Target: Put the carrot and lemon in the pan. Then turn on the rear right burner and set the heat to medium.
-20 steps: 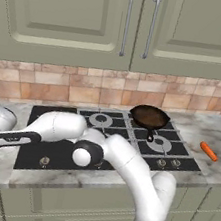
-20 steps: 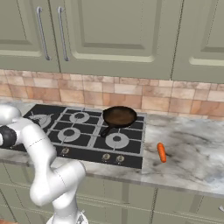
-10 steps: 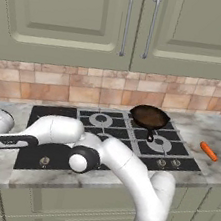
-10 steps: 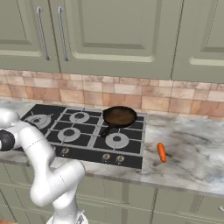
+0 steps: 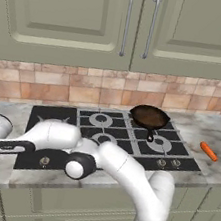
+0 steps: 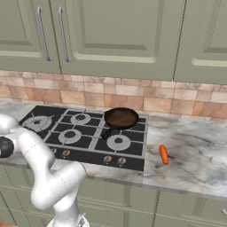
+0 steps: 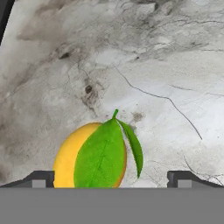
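Here the hand (image 7: 111, 180) stands wide over the lemon (image 7: 70, 158) on the marble bench (image 7: 166, 57); the carrot (image 6: 164, 154) lies beside the hob, pan (image 6: 120, 118) empty

Grey-veined marble counter (image 7: 166, 65) lies right under my fingers. Ahead and to my right sits the black cooktop (image 5: 113, 138), brick-tile backsplash (image 5: 86, 86) behind it, sage-green cabinets (image 6: 115, 35) with steel handles (image 5: 127, 21) overhead.

Yellow lemon (image 7: 70, 159), green leaf (image 7: 103, 157); grey-veined marble surface (image 7: 131, 57); orange carrot (image 6: 164, 154); dark brown pan (image 6: 120, 118); sage-green cabinets (image 5: 72, 15).
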{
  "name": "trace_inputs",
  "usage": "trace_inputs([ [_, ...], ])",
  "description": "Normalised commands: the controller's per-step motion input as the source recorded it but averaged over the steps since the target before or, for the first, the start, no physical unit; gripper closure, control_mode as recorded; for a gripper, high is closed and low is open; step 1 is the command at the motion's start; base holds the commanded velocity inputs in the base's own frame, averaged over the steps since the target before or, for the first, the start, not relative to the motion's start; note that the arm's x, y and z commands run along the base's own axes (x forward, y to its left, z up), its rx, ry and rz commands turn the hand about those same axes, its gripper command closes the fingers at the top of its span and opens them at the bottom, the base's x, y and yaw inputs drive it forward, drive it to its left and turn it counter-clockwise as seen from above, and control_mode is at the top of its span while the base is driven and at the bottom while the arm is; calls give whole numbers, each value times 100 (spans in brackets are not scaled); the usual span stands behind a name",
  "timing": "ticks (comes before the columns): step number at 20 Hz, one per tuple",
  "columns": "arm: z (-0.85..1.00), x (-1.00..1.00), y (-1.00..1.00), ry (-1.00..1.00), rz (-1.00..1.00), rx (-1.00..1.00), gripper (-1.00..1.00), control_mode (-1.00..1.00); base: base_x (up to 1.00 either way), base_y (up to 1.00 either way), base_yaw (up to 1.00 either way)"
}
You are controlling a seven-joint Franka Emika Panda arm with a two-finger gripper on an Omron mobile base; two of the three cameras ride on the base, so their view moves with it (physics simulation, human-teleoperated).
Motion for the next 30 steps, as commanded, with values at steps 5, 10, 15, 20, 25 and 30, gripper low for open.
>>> trace_inputs([
  [5, -3, 4, 18, 0, 0, -2, -100, -100, 0, 0, 0],
  [10, 0, 11, 16, 0, 0, -1, -100, -100, 0, 0, 0],
  [15, 0, 5, 14, 0, 0, -2, -100, -100, 0, 0, 0],
  [20, 0, 0, 0, 0, 0, 0, -100, -100, 0, 0, 0],
  [25, 0, 0, 0, 0, 0, 0, 100, -100, 0, 0, 0],
  [30, 0, 0, 0, 0, 0, 0, 100, -100, 0, 0, 0],
])
